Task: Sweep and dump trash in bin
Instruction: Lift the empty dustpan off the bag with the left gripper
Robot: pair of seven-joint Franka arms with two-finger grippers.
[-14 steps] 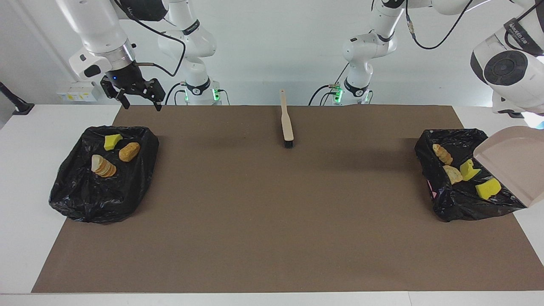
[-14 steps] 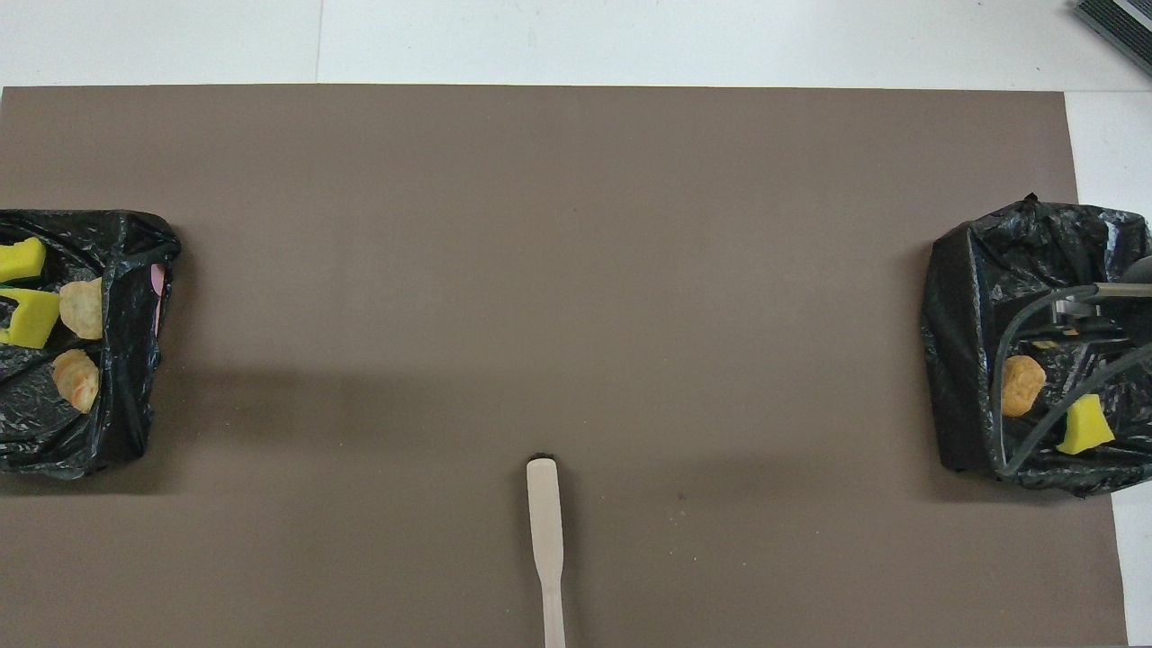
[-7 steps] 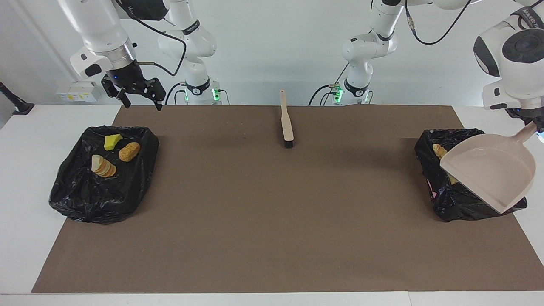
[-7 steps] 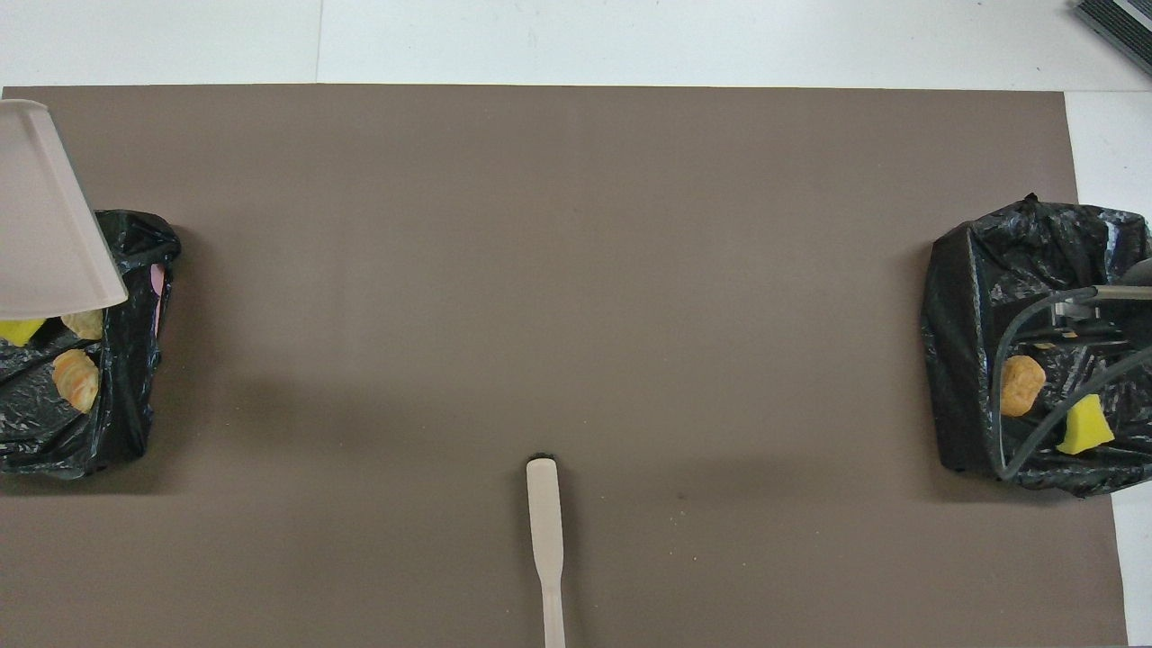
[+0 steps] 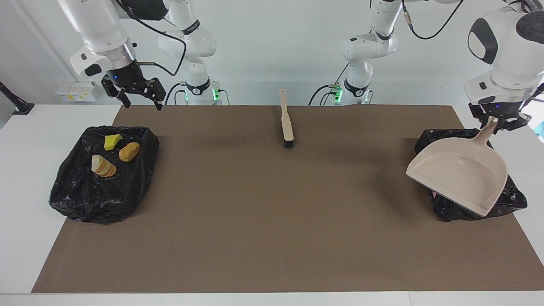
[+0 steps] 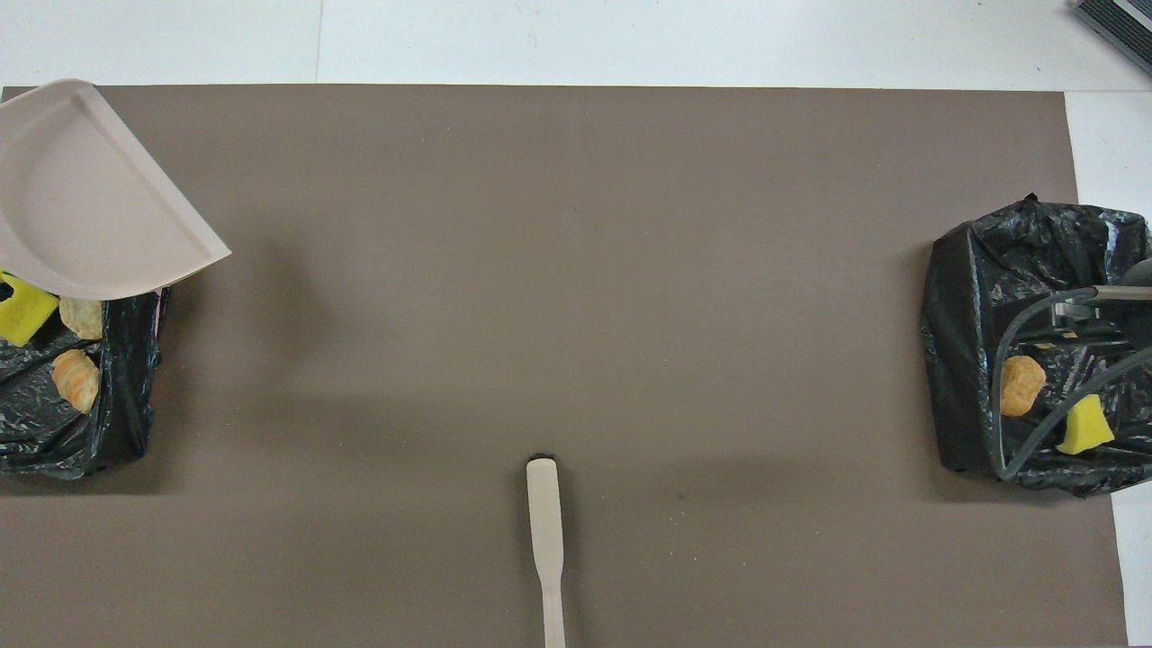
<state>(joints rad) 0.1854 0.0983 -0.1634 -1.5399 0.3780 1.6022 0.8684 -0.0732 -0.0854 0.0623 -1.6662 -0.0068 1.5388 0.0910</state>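
My left gripper (image 5: 494, 121) is shut on the handle of the beige dustpan (image 5: 461, 174), which hangs tilted over the black-bagged bin (image 5: 515, 199) at the left arm's end and hides most of it. The overhead view shows the pan (image 6: 85, 193) empty, with trash beside it in that bin (image 6: 121, 396): a yellow sponge chunk (image 6: 25, 310) and two bread-like lumps (image 6: 76, 380). The bin (image 5: 85, 206) at the right arm's end holds a sponge chunk (image 5: 112, 141) and two bread lumps (image 5: 129, 151). My right gripper (image 5: 142, 104) hangs open and empty above that bin.
The beige-handled brush (image 5: 287, 121) lies on the brown mat (image 5: 272, 221) midway between the arms' bases, bristles pointing away from the robots. No scraps show on the mat between the two bins.
My left arm has swung the dustpan from beside the bin at the table's end to over the bin, toward the table's middle, turning it more level. The right gripper has barely moved.
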